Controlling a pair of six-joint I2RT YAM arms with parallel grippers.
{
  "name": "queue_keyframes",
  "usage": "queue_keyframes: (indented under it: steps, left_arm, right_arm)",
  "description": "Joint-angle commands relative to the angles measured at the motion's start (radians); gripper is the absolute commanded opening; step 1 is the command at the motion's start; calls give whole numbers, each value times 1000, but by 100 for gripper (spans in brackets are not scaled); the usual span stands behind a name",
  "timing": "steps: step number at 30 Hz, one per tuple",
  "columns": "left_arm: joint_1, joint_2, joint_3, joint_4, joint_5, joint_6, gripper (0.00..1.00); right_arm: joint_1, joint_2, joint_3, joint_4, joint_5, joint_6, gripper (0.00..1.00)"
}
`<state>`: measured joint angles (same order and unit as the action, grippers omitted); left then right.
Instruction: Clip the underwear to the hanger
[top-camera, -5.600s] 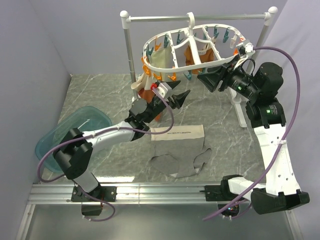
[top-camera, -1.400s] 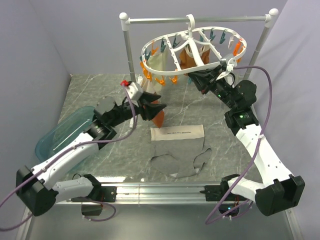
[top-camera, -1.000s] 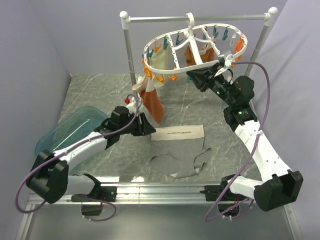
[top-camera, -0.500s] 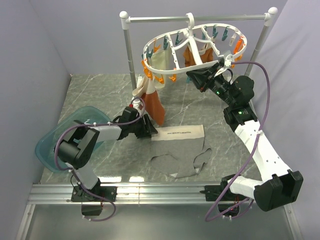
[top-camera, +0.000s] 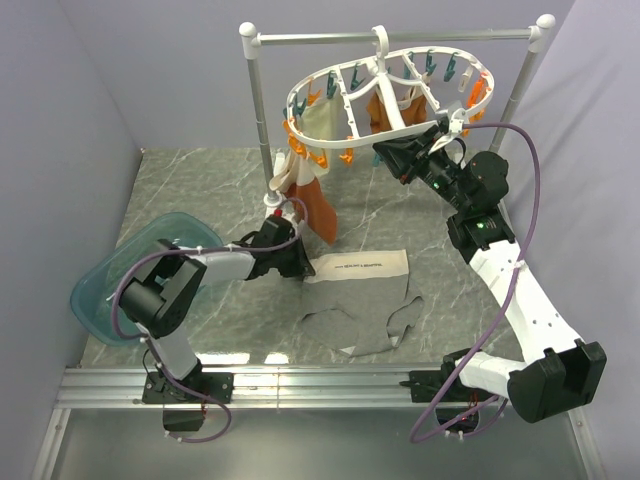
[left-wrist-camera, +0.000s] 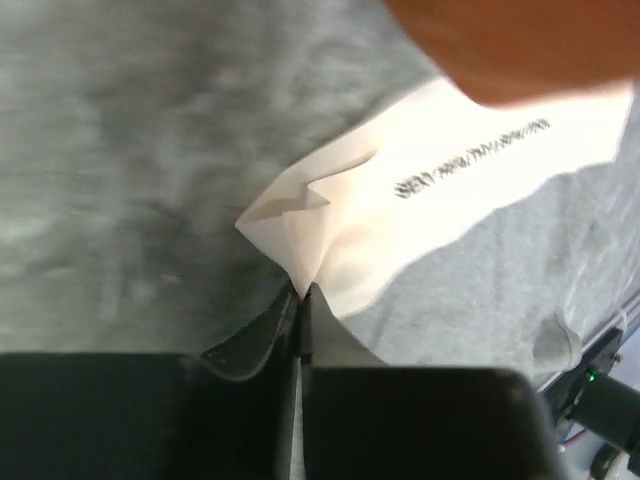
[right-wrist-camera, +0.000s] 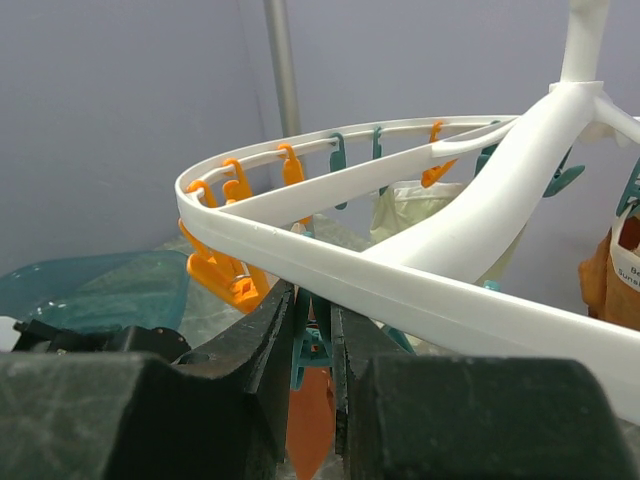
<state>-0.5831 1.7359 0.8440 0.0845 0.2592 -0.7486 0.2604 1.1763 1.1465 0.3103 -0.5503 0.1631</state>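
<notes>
The underwear (top-camera: 360, 295), grey with a cream waistband, lies flat on the marble table. My left gripper (top-camera: 303, 266) is down at the waistband's left corner and shut on it; the cream corner (left-wrist-camera: 300, 225) is puckered between the jaws. The white oval hanger (top-camera: 385, 95) with orange and teal pegs hangs from the rail. My right gripper (top-camera: 385, 152) sits under its front rim (right-wrist-camera: 400, 285), shut on a teal peg (right-wrist-camera: 313, 340) that hangs below the rim.
Rust-orange (top-camera: 315, 205) and cream (top-camera: 320, 120) garments hang from the hanger. A teal tub (top-camera: 125, 275) stands at the table's left. The silver rail stand (top-camera: 260, 110) rises behind, and an orange garment (left-wrist-camera: 520, 45) hangs just above the waistband.
My left gripper has come down onto the waistband's left corner and shut on it, bunching the cloth. The right arm has moved sideways and slightly down, and its gripper has closed.
</notes>
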Motion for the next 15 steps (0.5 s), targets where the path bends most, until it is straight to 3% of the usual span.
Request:
queue_keyframes:
  steps: [1, 3, 9, 15]
  left_arm:
    - [-53, -68, 56, -5, -24, 69, 4]
    - [-76, -85, 64, 12, -40, 95, 0]
    - [-132, -55, 98, -14, -100, 159, 1]
    - [-139, -19, 113, -20, -115, 184, 41]
  right_arm:
    - [-6, -4, 38, 26, -13, 3, 0]
    - [-6, -6, 39, 21, -14, 1, 0]
    - [-6, -13, 33, 18, -11, -4, 0]
    - [-7, -12, 29, 26, -13, 3, 0]
